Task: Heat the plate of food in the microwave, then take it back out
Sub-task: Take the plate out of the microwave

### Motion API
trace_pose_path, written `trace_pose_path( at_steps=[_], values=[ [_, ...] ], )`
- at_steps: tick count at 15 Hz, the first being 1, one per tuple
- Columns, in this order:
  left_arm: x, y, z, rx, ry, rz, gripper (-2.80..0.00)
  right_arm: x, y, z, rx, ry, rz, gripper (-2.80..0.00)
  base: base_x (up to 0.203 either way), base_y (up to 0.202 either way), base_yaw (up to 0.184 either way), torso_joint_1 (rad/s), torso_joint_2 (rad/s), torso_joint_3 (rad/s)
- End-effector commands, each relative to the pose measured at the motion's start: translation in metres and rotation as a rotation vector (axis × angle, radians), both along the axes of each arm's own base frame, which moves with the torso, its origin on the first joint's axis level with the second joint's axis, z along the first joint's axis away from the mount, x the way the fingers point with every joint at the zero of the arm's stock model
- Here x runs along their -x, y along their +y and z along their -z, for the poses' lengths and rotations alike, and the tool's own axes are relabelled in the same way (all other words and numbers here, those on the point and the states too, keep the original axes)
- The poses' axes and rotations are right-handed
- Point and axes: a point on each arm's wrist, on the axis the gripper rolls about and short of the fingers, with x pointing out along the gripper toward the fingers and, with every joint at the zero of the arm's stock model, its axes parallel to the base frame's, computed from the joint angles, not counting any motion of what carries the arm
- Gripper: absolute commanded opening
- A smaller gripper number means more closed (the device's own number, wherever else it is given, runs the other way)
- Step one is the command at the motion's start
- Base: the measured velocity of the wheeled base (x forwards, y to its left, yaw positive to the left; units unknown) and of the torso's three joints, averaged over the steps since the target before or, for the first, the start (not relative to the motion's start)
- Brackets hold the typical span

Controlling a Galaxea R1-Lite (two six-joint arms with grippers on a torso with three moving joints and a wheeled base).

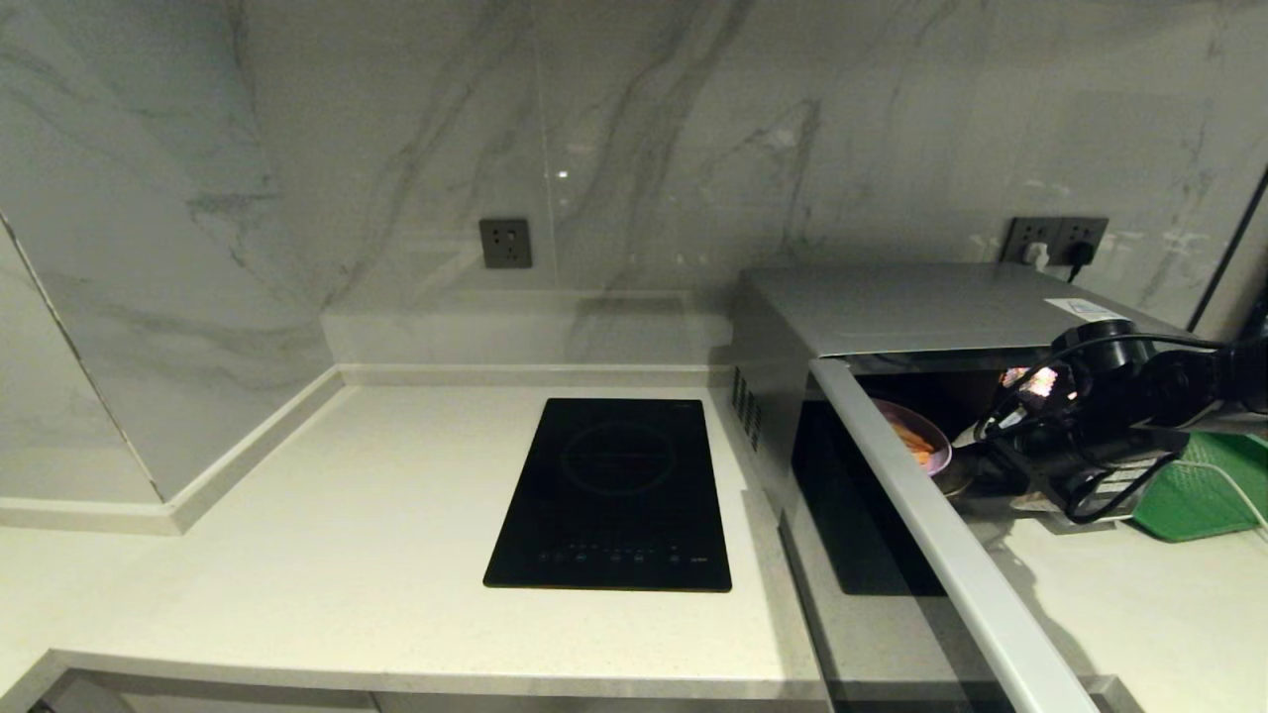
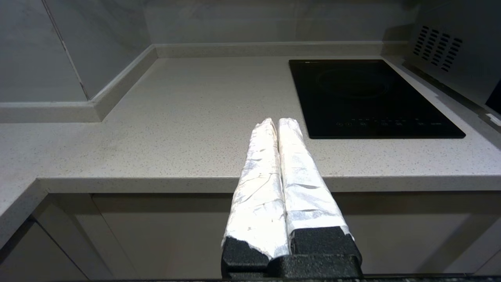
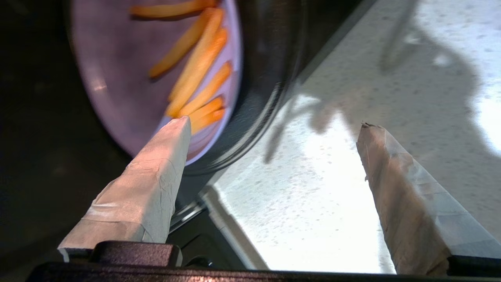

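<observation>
The silver microwave stands at the right with its door swung wide open. Inside, the pale lavender plate with several yellow-orange sticks of food rests on the dark turntable. My right gripper is at the microwave's opening, open and holding nothing. One taped finger overlaps the plate's near rim, and the other finger is over the pale counter. My left gripper is shut and empty, parked low in front of the counter's edge, out of the head view.
A flat black induction hob is set into the counter left of the microwave. A green tray lies right of the microwave behind my right arm. Marble walls close off the back and left. The open door juts out over the counter's front.
</observation>
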Motion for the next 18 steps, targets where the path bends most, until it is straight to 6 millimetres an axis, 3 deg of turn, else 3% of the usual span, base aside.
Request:
trace_pose_path(
  at_steps=[1,6,18],
  values=[
    [0.0,0.0,0.0,0.0,0.0,-0.001,-2.8,-0.013,0.01,0.011,0.014,0.03,-0.015,0.0,0.0,0.0,0.0,0.0,0.0,0.0],
    [0.0,0.0,0.0,0.0,0.0,0.0,-2.8,-0.028,0.037,0.028,0.037,0.052,-0.061,0.0,0.0,0.0,0.0,0.0,0.0,0.0],
    [0.0,0.0,0.0,0.0,0.0,-0.001,-2.8,-0.021,0.034,0.037,0.084,0.1,0.018,0.0,0.0,0.0,0.0,0.0,0.0,0.0]
  ],
)
